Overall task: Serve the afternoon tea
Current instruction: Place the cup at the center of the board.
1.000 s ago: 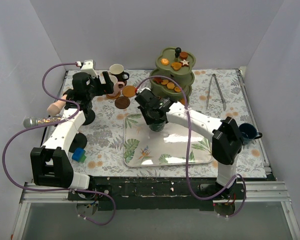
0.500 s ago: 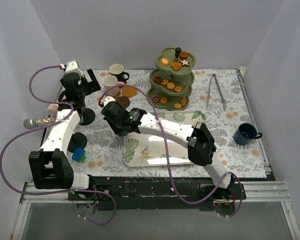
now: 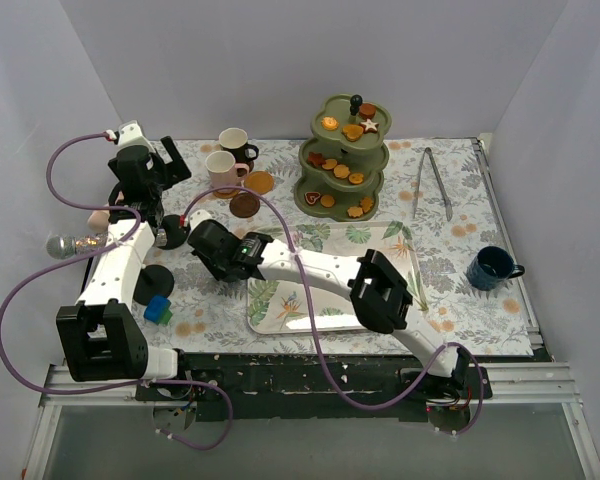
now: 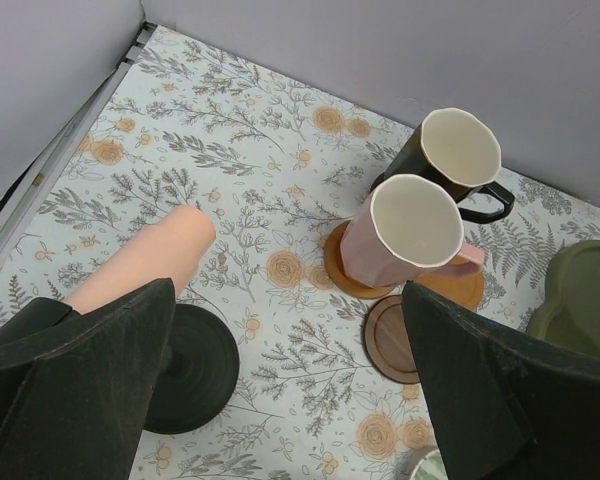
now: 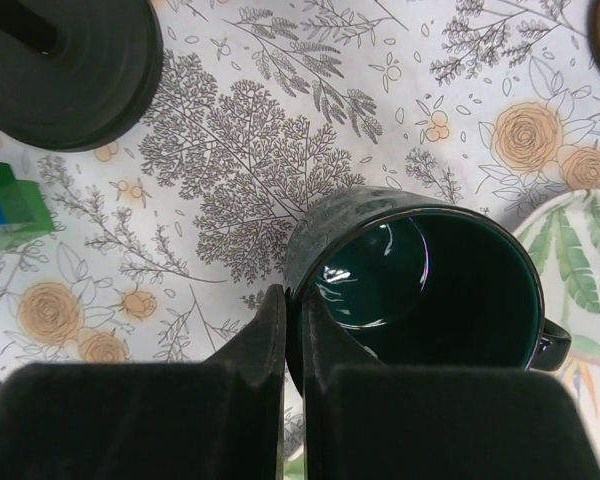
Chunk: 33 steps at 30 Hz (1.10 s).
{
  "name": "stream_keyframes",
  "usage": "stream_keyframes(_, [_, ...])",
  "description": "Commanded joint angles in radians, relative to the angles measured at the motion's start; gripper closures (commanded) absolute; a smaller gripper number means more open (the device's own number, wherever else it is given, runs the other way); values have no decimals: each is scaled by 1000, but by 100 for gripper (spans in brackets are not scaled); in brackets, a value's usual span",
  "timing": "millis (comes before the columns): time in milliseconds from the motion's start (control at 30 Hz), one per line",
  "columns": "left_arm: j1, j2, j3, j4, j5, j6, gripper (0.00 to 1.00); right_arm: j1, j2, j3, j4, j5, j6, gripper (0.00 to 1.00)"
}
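While upright, mug (image 5: 420,290) in right end effector (image 5: 294,302)

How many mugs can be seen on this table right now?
4. A dark, white-lined mug at the back left, a pink mug on a coaster beside it, a green mug pinched by the right gripper, a blue mug far right.

Floral-print table (image 3: 460,215), and it's busy: a leaf-patterned rectangular tray (image 3: 395,250) sits front centre, the olive-green three-tier stand (image 3: 340,108) just behind it, metal tongs (image 3: 432,182) at back right, a blue mug (image 3: 492,266) near the right edge. Back left, two brown round coasters (image 3: 244,205) lie bare beside a pink mug (image 3: 220,168). A green-and-blue block (image 3: 158,310) sits front left.
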Motion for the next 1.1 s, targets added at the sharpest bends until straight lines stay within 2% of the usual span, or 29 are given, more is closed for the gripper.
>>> stream_keyframes(0, [6, -43, 13, 2, -9, 1, 2, 1, 10, 65, 72, 49, -17, 99])
stream_keyframes(167, [6, -40, 16, 2, 30, -7, 2, -1, 33, 84, 62, 57, -18, 99])
stream_keyframes(233, [6, -37, 21, 0, 52, -12, 2, -1, 46, 108, 45, 46, -21, 80])
stream_keyframes(267, [8, -36, 24, -1, 65, -15, 2, -1, 46, 114, 40, 34, -27, 64])
stream_keyframes(300, [8, -37, 28, -5, 76, -19, 2, 1, 43, 114, 45, 25, -32, 53])
stream_keyframes(400, [6, -48, 39, -11, 100, -36, 2, -1, 14, 107, 65, 5, -50, 38])
stream_keyframes(600, [6, -72, 84, -103, 112, -88, 2, 1, -130, 20, 104, 6, -99, 34])
stream_keyframes(733, [-5, -101, 125, -224, 103, -125, 5, -3, -327, -206, 186, 47, -119, 33])
stream_keyframes(867, [-32, -160, 91, -314, 48, -131, 8, -24, -538, -473, 262, 87, -120, 32])
stream_keyframes(1067, [-280, -160, 73, -478, -96, -176, 12, -165, -833, -810, 353, 46, -51, 33])
